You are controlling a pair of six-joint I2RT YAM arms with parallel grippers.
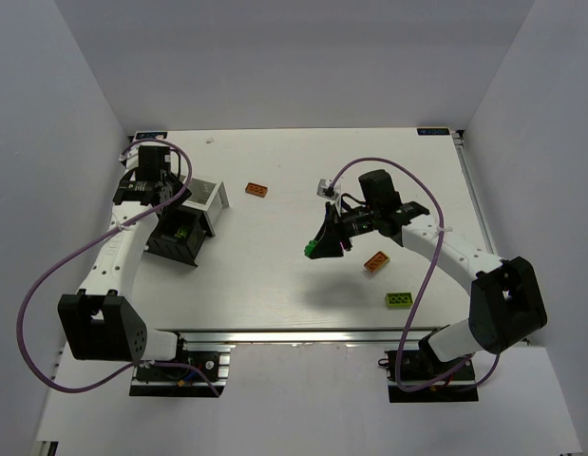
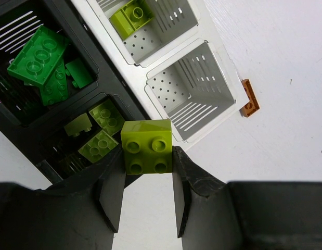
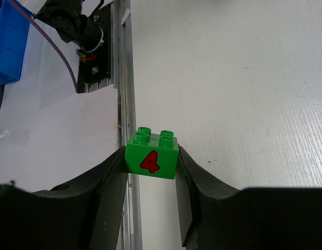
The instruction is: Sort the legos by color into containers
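Left gripper is clamped on a lime brick, pinching just its near edge. It hangs over the wall between the black box and the white box, far left. Right gripper is clamped on a green brick above mid-table, well apart from the boxes. Risks: a drop from here could clip that wall and bounce out or land in the wrong cell, and the shallow pinch may let the brick twist. Green has to go left, where the left arm sits over the boxes, so a clash looks possible. Left wrist shows the cells: green pile, lime pile, plus a stray lime piece in white; the top view hides most of that. Only the top view shows all the leftovers on the table: orange brick, second orange brick, loose lime brick. Only the right wrist shows the red 4.
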